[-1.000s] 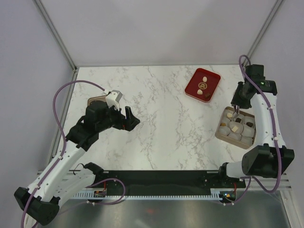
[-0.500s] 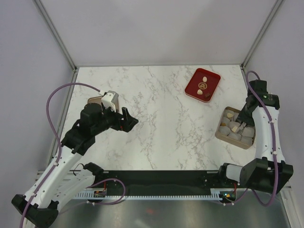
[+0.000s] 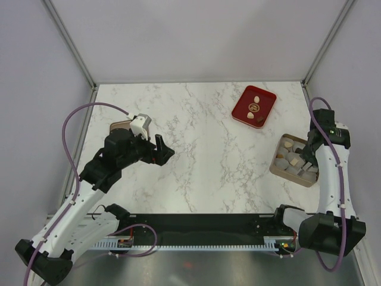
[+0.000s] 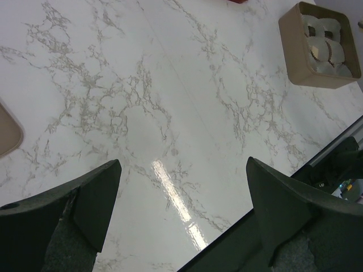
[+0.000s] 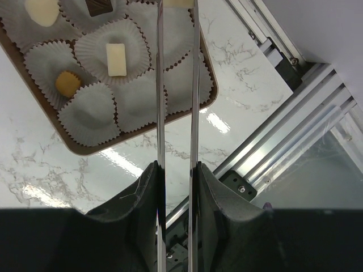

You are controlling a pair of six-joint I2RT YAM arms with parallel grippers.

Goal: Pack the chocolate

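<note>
Right gripper (image 5: 177, 17) hangs over the box (image 5: 85, 151) at right, blades narrowly apart, grip unclear. Dipping could snag paper cups (image 5: 91, 116) and spill chocolate (image 5: 116, 59). Left gripper (image 4: 181, 209) gapes wide, empty.

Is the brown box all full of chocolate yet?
Partly full. In the box, a few paper cups hold chocolate; several others are empty.

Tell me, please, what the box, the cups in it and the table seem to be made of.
Box: probably cardboard, matte tan, thin walls. Cups: white paper, with fluted, crimped walls. Table: glossy white surface with grey veins, marble or a marble-look laminate; it mirrors the light.
</note>
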